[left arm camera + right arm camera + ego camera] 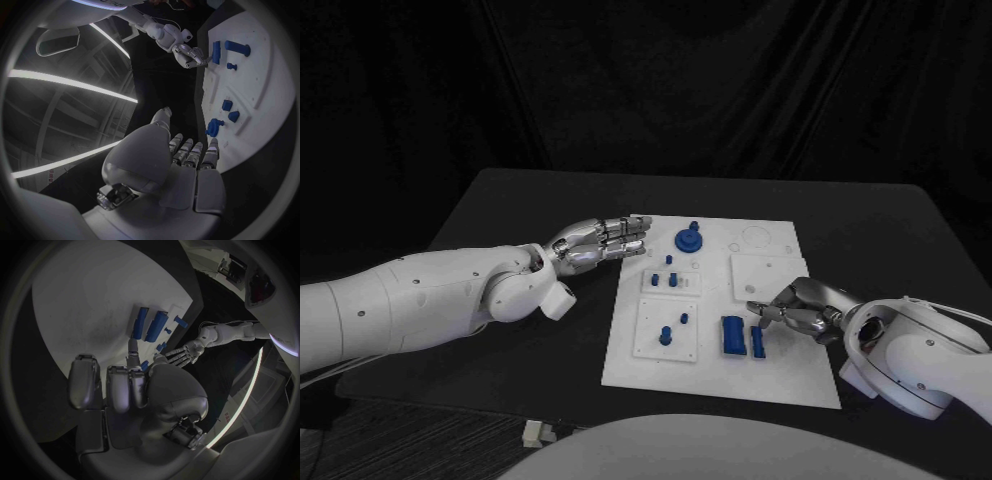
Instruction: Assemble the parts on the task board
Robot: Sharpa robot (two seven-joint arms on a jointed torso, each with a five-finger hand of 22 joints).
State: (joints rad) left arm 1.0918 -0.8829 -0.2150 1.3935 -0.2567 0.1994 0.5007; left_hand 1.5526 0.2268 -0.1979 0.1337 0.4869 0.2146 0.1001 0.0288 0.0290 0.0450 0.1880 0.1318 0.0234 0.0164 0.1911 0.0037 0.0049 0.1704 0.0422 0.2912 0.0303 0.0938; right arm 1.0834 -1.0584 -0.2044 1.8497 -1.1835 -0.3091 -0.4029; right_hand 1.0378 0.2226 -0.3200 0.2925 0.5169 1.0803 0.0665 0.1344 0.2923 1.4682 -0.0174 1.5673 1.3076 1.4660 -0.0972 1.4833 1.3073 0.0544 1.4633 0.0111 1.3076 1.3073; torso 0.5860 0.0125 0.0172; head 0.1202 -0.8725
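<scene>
The white task board point(776, 375) lies mid-table. On it stand a blue round part point(688, 240), small blue pegs point(669, 281) and two blue bars, a wide one point(733, 335) and a thin one point(759, 341). My left hand point(606, 238) hovers at the board's far left edge, fingers side by side and slightly bent, holding nothing; its wrist view shows the hand point(181, 165) near the round part point(214, 127). My right hand point(793, 310) sits over the board's right side, fingers bent in a claw, tips just beside the thin bar point(140, 322). Nothing is in its grasp.
A raised white square panel point(764, 272) and round outlines point(756, 238) occupy the board's far right. A blue part on a small plate point(666, 336) sits near the left edge. Black table point(531, 210) surrounds the board.
</scene>
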